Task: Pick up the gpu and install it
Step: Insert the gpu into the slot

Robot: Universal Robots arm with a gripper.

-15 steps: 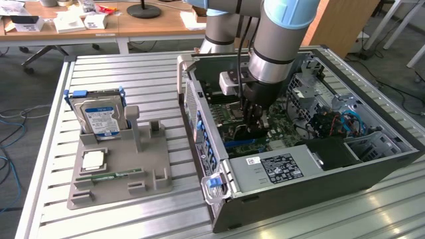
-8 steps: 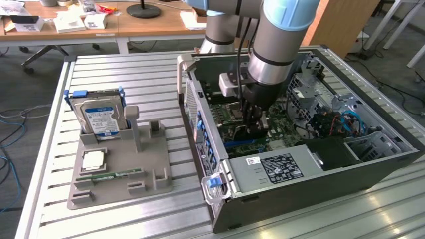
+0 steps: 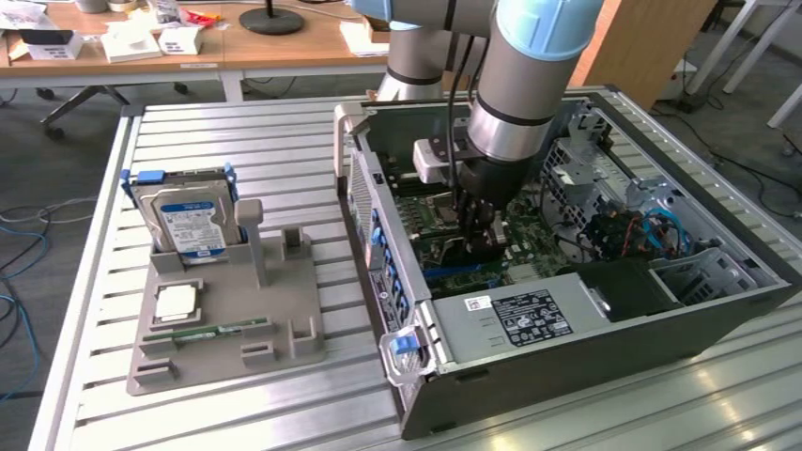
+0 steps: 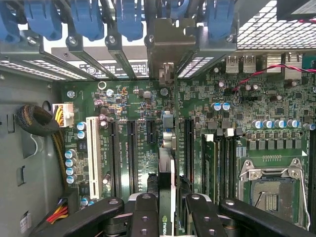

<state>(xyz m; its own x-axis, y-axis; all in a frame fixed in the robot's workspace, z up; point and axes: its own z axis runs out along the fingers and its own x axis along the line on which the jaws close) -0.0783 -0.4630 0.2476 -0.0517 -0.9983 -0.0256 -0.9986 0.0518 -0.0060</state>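
Note:
My gripper (image 3: pixel 483 233) reaches down into the open computer case (image 3: pixel 564 357), above the green motherboard (image 3: pixel 441 218). The wrist view looks along the gpu (image 4: pixel 167 163), a thin card seen edge-on. Its silvery bracket (image 4: pixel 170 44) sits at the case's rear slot openings. The black fingers (image 4: pixel 145 210) of the gripper (image 4: pixel 167 205) press on both faces of the card, so the gripper is shut on it. The card stands upright over the motherboard (image 4: pixel 133 98), between two long black slots (image 4: pixel 132 153). I cannot tell whether its edge is in a slot.
Blue slot latches (image 4: pixel 84 19) line the case's rear wall, and a CPU socket (image 4: pixel 269 190) lies beside the memory slots. A power supply (image 3: pixel 520 315) fills the case's near corner. On the exterior view's left, a grey holder (image 3: pixel 225 324) carries a hard drive (image 3: pixel 188 221) and a green memory stick (image 3: pixel 207 334).

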